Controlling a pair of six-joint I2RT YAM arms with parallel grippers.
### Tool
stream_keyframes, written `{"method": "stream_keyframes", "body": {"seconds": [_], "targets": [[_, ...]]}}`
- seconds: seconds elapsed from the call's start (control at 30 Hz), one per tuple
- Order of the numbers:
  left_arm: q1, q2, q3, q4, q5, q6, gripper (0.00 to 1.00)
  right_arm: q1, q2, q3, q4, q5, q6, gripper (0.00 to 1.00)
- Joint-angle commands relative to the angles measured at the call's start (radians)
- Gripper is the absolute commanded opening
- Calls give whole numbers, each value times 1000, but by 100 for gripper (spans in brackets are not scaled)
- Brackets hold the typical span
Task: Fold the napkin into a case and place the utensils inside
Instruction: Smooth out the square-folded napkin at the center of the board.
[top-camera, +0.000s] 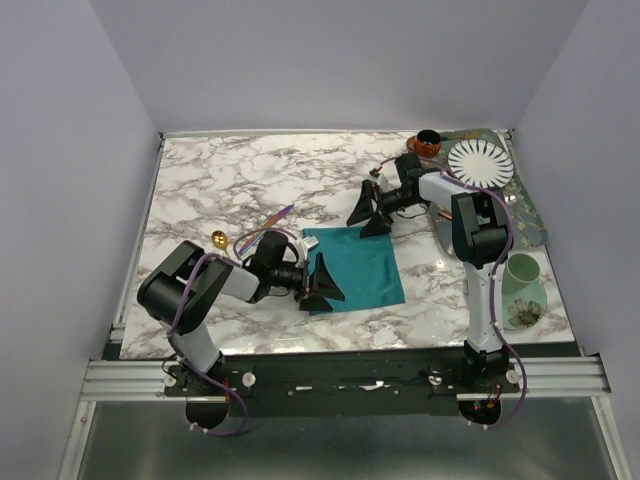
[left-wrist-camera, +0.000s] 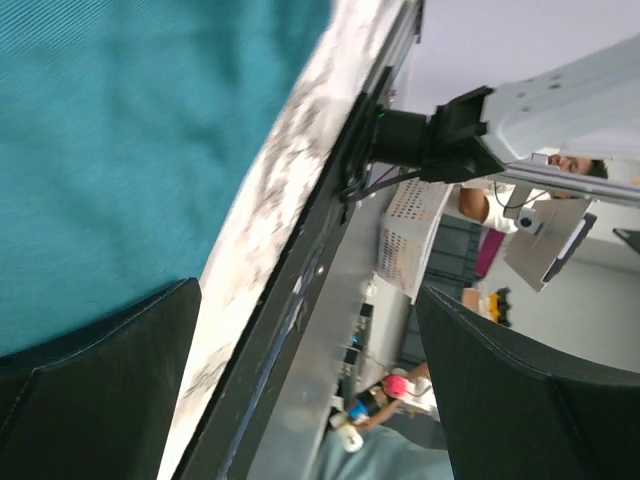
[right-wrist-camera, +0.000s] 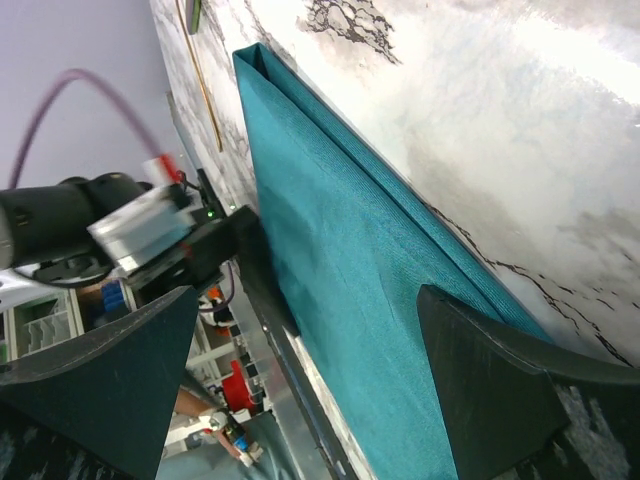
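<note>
We found the napkin (top-camera: 355, 268) lying at mid-frame, the open, empty left tool (top-camera: 324, 284) at its lower-left edge and the open, empty right tool (top-camera: 368, 216) just above its upper edge.

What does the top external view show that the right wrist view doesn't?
Only top external: the striped plate and brown bowl at the far right corner, behind the right arm. Only right wrist: the napkin close up, its folded edge showing stacked layers. Both: the teal napkin on the marble table, with the open right tool at its far edge.
</note>
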Motion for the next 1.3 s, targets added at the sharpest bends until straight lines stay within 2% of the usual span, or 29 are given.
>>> {"method": "stream_keyframes", "body": {"seconds": [0.0, 0.17, 0.23, 0.3, 0.37, 0.4, 0.53, 0.67, 1.03, 1.27], "targets": [[-4, 99, -34, 66, -3, -58, 99, -7, 42, -28, -5, 90, -27, 100], [18, 186, -11, 42, -41, -49, 99, -7, 43, -14, -15, 102, -27, 100], [16, 163, -5, 72, -28, -54, 99, -7, 42, -11, -16, 99, -30, 100], [15, 73, 22, 69, 2, -25, 99, -9, 40, -5, -24, 88, -35, 100], [13, -23, 97, -39, 34, 40, 99, -7, 25, 5, -35, 67, -40, 100], [18, -51, 126, -149, 34, 105, 99, -9, 17, 8, -41, 59, -44, 100], [65, -114, 228, -286, -13, 196, 99, -7, -44, 23, -65, 10, -49, 100], [140, -8, 283, -221, -78, 146, 99, -10, -75, 58, -93, 4, -75, 100], [228, 315, 441, 60, -165, 12, 99, -38, 71, 146, -134, 31, -103, 100], [266, 435, 432, 63, -182, -52, 99, -63, 135, 154, -137, 77, -63, 100]]}}
